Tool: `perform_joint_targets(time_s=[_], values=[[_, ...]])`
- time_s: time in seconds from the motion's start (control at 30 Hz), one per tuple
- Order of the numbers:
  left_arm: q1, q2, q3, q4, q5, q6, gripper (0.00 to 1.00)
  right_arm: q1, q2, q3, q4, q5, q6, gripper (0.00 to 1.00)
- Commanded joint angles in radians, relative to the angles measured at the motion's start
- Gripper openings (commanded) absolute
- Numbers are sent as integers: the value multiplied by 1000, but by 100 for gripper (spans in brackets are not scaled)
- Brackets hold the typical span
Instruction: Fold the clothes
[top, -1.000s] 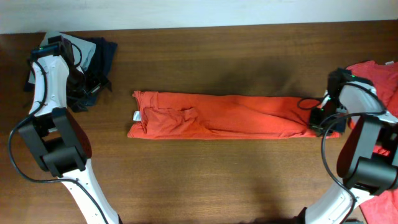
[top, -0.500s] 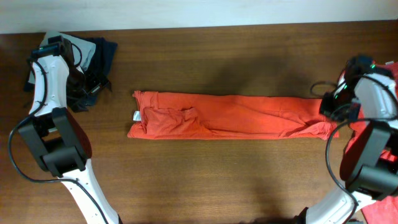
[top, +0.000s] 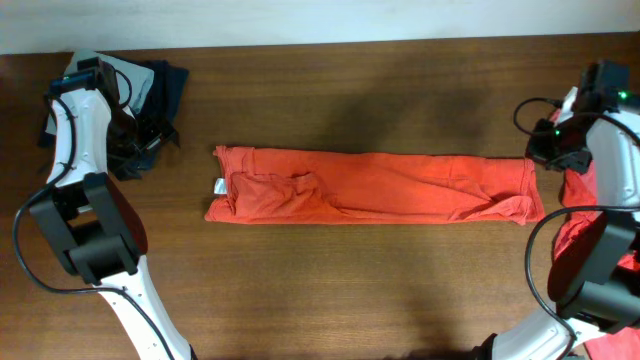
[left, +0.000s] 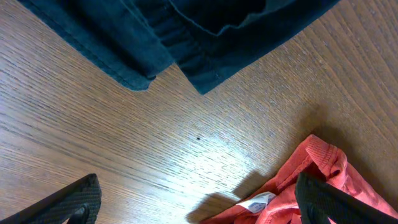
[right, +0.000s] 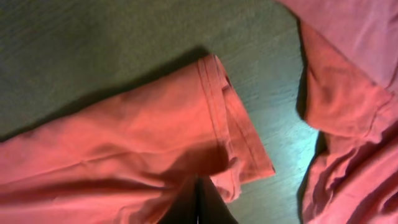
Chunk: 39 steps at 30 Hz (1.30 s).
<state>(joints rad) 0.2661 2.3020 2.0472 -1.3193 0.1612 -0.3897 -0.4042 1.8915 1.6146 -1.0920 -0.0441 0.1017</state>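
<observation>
**Q:** Where does the shirt lie?

**A:** You see one orange-red T-shirt folded into a long, narrow band across the middle of the brown wooden bench. Its collar end points to your left, and a small white neck label shows there. More orange-red cloth lies heaped at the bench's right edge, just beside the band's hemmed end but apart from it.

**Q:** What are my end effectors doing?

**A:** Your left end effector hangs over bare wood with its two dark fingers spread wide, and nothing is between them. It is between a dark navy garment at the far left corner and the shirt's collar end. Your right end effector is above the hem corner of the folded band. Its fingers are drawn together with only a thin seam between them, and you can see no cloth pinched there.
</observation>
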Motion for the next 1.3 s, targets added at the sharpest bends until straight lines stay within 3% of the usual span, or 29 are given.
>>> perform_joint_targets(time_s=[0.0, 0.77, 1.1, 1.27], values=[[1, -6, 13, 0, 8, -6, 99, -36, 1, 5, -24, -75, -12, 5], [1, -6, 13, -1, 7, -6, 99, -8, 40, -270, 117, -163, -201, 5], [1, -6, 13, 0, 8, -6, 99, -10, 39, -243, 146, -179, -202, 5], [1, -6, 13, 0, 8, -6, 99, -43, 39, -80, 3, -210, -154, 5]])
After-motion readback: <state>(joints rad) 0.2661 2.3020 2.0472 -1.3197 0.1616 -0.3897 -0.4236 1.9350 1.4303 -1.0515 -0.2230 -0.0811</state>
